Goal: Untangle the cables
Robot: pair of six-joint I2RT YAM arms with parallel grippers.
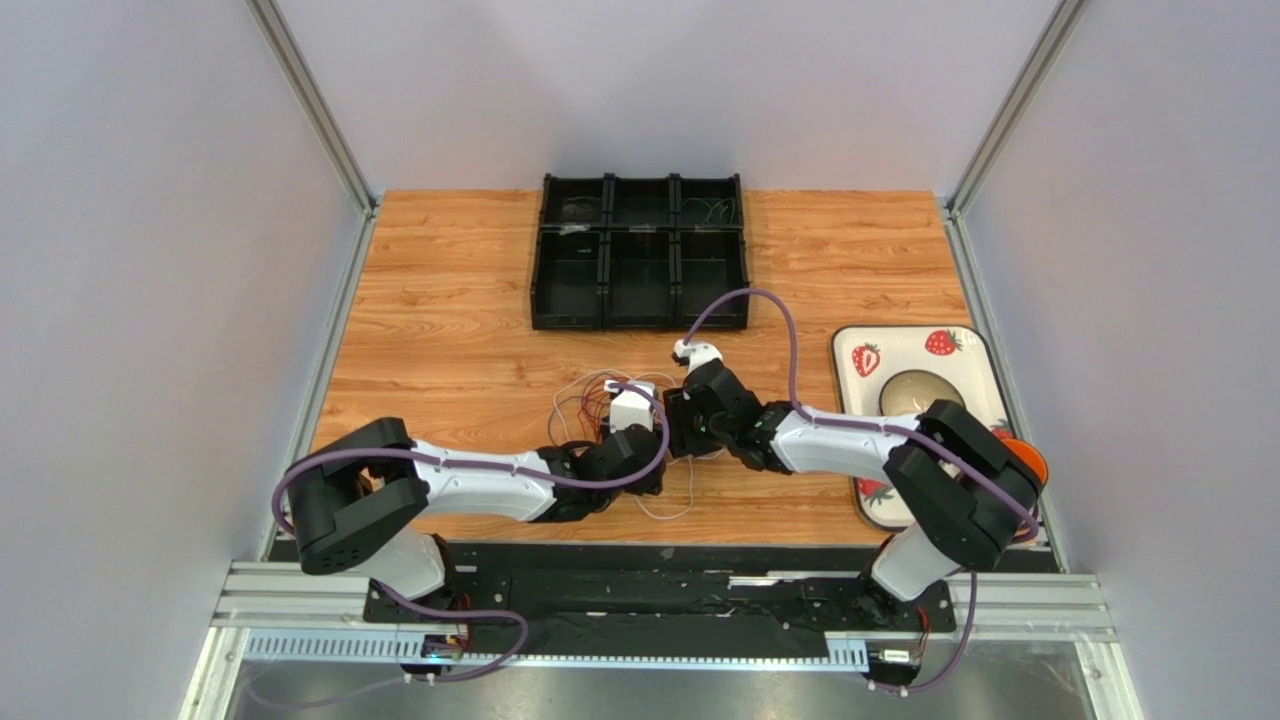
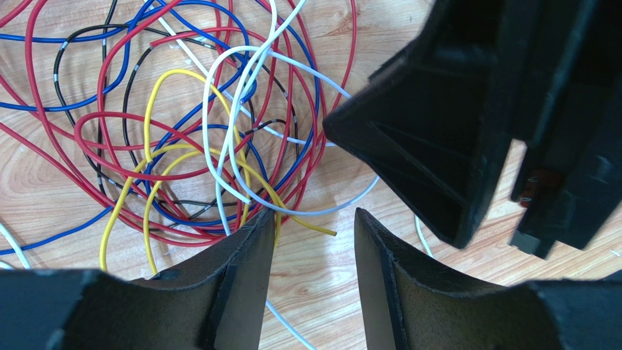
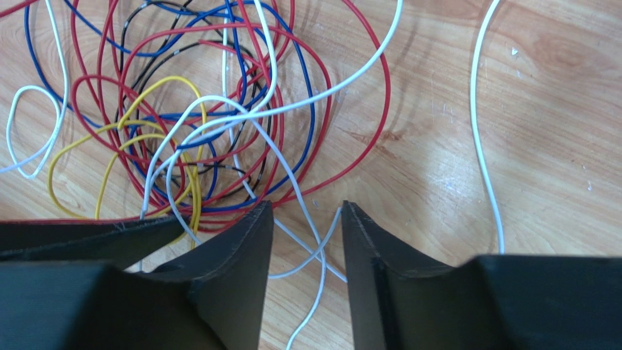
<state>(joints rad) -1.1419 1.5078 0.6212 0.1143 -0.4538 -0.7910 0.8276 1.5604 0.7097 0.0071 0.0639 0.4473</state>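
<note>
The cables (image 2: pixel 182 146) lie knotted near the middle of the table (image 1: pixel 451 300), toward its near edge. The left gripper (image 2: pixel 314 219) has its jaws spread over wood. The right gripper (image 3: pixel 306 211) has its jaws spread astride white strands. Open wood runs to the left edge, and a black tray (image 1: pixel 642 252) lines the far edge.

Your cables (image 2: pixel 219 146) wear glossy, smooth plastic sleeves; the table (image 3: pixel 452 168) is wood-grain with a faint sheen; the 2 fingers (image 3: pixel 226 292) look matt black, probably plastic, rough-edged.
</note>
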